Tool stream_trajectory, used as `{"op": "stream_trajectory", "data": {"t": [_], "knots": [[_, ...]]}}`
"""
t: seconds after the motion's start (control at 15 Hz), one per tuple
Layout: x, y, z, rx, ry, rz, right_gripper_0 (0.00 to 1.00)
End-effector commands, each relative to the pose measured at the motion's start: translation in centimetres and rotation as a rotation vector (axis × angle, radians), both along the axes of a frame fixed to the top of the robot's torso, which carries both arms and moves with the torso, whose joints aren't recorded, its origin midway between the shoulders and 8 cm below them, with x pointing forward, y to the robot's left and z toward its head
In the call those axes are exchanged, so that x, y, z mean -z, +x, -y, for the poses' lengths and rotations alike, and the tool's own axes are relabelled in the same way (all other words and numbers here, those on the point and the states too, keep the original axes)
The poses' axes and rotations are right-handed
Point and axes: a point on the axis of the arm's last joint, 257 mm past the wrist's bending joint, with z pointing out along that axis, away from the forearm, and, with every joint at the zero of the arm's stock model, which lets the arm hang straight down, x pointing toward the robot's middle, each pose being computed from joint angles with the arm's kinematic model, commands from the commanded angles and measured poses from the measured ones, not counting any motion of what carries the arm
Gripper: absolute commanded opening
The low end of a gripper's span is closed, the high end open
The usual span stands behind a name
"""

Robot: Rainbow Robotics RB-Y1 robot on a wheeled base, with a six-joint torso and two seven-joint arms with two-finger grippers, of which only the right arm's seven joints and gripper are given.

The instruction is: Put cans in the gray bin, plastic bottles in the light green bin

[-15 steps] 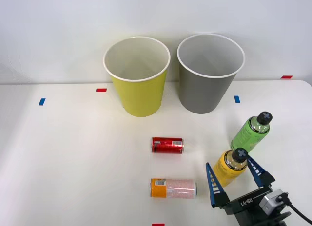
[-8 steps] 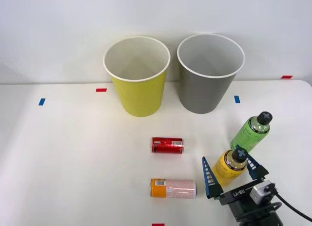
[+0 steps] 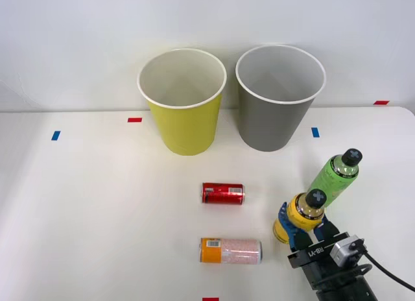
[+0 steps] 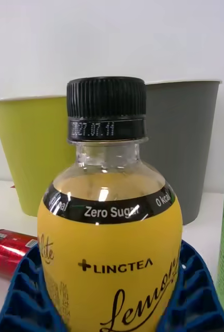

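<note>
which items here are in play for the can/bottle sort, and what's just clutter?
In play: yellow bottle held in the right gripper, green bottle, red can, orange-and-pink can, gray bin, light green bin.

Clutter: red tape marks and blue tape marks on the table.

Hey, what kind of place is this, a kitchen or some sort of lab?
Most likely a robot test bench, not a kitchen: a bare white table against a plain wall, coloured tape marks on it, and a gray bin and light green bin set for sorting.
</note>
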Motion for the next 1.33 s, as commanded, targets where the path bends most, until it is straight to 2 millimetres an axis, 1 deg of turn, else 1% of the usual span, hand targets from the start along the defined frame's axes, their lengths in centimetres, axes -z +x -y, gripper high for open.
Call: {"op": "stream_trajectory", "data": {"t": [0.07,0.27,0.47,0.53,0.67,0.87,1.07,1.13,1.33], "knots": [[-0.2,-0.3,-0.4,-0.017,-0.023,0.014,0.01],[-2.0,-0.4,-1.2,-0.052,-0.030,0.017,0.00],[-5.2,-0.4,-1.5,-0.071,-0.073,-0.043,0.00],[-6.8,-0.6,-1.8,-0.080,-0.072,-0.062,0.00],[-9.1,-0.6,-2.3,-0.098,-0.082,-0.081,0.00],[-12.9,0.2,-3.7,-0.141,-0.065,-0.057,0.00],[-16.4,1.3,-5.0,-0.183,-0.026,0.014,0.00],[-18.0,1.9,-5.8,-0.208,-0.010,0.044,0.00],[-21.4,3.6,-8.7,-0.297,0.019,0.052,0.00]]}}
